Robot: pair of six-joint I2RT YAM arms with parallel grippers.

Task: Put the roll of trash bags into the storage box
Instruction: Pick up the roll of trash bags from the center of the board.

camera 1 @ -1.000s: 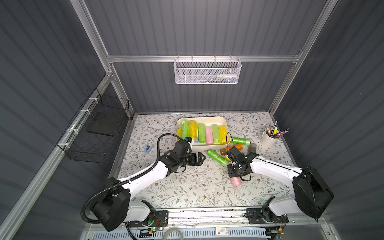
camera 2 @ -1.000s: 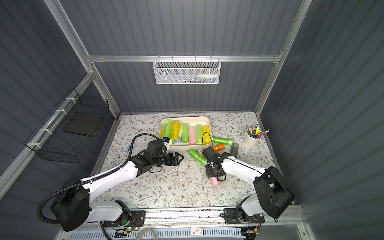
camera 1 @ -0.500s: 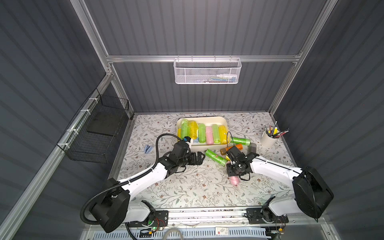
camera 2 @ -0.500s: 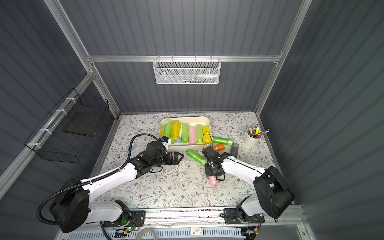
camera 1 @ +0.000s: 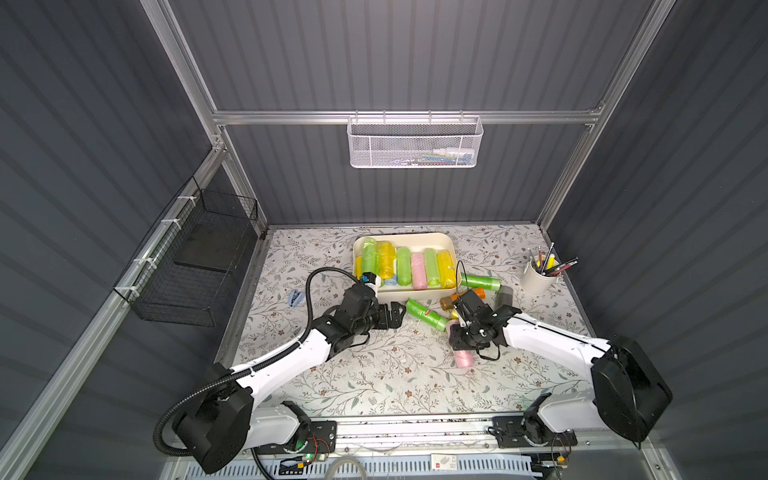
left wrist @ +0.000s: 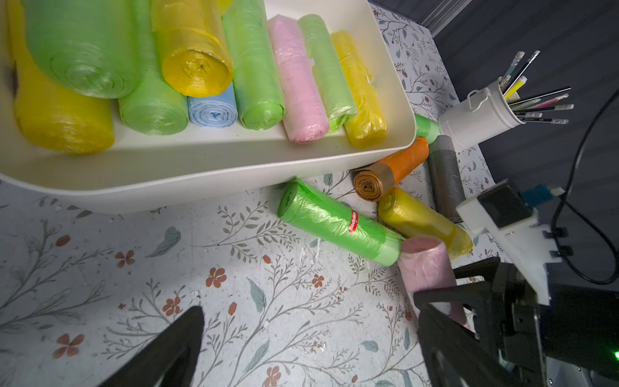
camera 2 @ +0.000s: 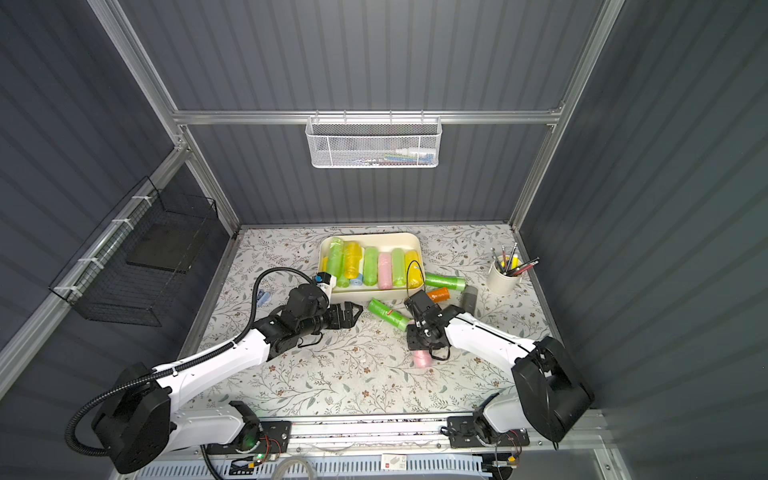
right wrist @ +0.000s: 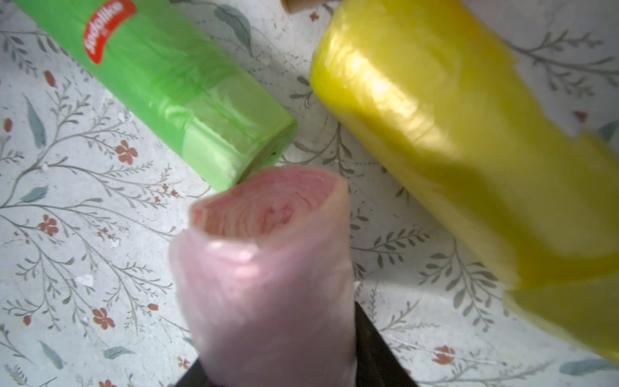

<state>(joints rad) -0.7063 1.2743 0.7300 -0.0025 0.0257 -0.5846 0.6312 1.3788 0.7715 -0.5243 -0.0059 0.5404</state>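
The clock is read on the tabletop (camera 1: pixel 374 374) in the top views, with 12 at the back wall. The left arm rises from its base near 7 o'clock and stretches low toward 1 o'clock, with its wrist level. The right arm comes from 5 o'clock and reaches toward 10 o'clock, its wrist bent down over the middle.

The tabletop wears a pale floral cover inside dark ribbed walls. A black wire basket (camera 1: pixel 187 270) hangs at 9 o'clock, a white mesh basket (camera 1: pixel 415 145) at 12, and a pen cup (camera 1: pixel 536 280) stands at 2. The storage box (camera 1: pixel 415 240) sits toward 12, packed with green, yellow, pink and blue rolls. Just outside its near wall lie a green roll (camera 1: pixel 426 314), a yellow roll (left wrist: pixel 418 217), an orange roll (camera 2: pixel 438 294) and a grey roll (camera 1: pixel 505 295).

The left gripper (camera 1: pixel 397 311) stands wide apart and empty, near the box's near wall and just beside the green roll's end. The right gripper (camera 1: pixel 460 338) is clamped on the pink roll of trash bags (camera 1: pixel 464 360), at 5 o'clock from the box and outside it. The roll's far end lies just beside the green roll, and it may be slightly off the cover, though the views do not settle that.
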